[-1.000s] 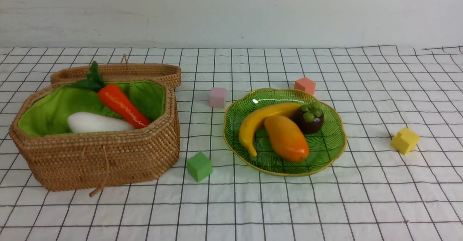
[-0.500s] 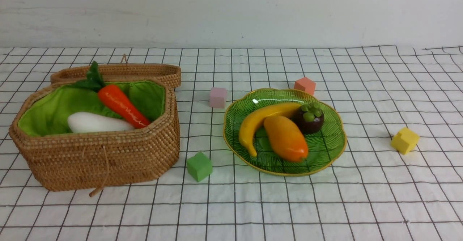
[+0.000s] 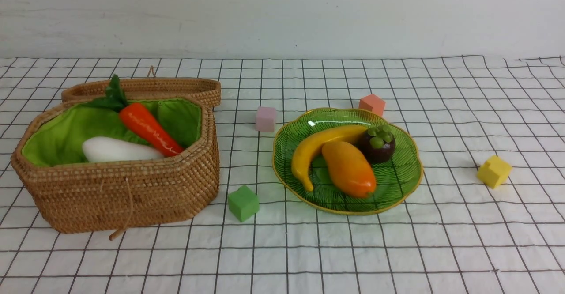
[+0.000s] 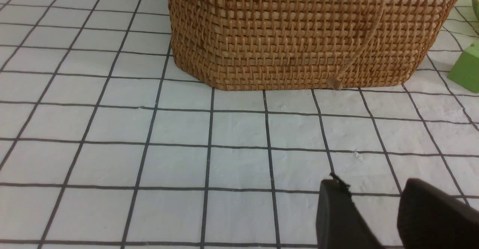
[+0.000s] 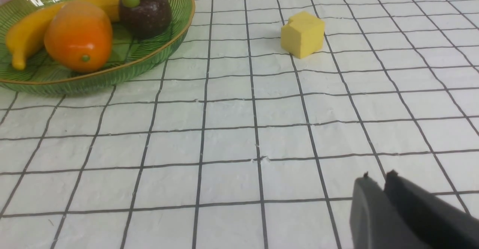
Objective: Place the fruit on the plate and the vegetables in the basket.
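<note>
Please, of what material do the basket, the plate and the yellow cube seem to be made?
Basket: woven wicker or rattan, matte; the crossing brown strands show.
Plate: probably glazed ceramic or glass, glossy; it has a bright highlight and a ribbed green surface.
Yellow cube: likely foam, matte; no shine, and one corner looks notched.

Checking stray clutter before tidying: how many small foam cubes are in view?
4: pink and coral behind the green glass plate, green beside the woven wicker basket, yellow right of the plate.
</note>
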Available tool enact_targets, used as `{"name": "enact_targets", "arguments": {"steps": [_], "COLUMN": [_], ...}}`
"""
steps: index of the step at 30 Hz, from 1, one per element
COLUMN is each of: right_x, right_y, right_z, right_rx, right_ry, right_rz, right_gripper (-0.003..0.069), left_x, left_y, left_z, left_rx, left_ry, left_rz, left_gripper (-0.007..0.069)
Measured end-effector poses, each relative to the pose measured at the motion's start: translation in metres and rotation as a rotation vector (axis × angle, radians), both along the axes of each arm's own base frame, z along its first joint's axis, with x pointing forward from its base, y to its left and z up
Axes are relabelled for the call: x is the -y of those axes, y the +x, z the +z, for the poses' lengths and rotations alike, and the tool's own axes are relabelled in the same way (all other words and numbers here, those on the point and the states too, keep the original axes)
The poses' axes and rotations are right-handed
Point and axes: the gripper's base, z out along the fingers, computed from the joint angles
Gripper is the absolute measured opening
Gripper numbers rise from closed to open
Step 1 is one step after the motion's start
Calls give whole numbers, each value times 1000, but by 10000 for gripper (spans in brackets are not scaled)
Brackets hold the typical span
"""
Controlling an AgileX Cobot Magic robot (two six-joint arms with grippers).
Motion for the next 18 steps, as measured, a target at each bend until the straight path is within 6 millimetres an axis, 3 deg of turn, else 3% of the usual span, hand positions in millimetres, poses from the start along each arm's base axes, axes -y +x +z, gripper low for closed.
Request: {"name": "enact_targets", "arguments": {"steps": [18], "right_x": [0], "right_y": [0], "right_z": [0], "right_rx": [0], "right_ry": [0], "right_rz": [0], "right_gripper": [102], "left_x": [0], "left_y": [0], "left_z": [0], "left_rx": [0], "left_ry": [0], "left_rz": [0], "left_gripper": [239]}}
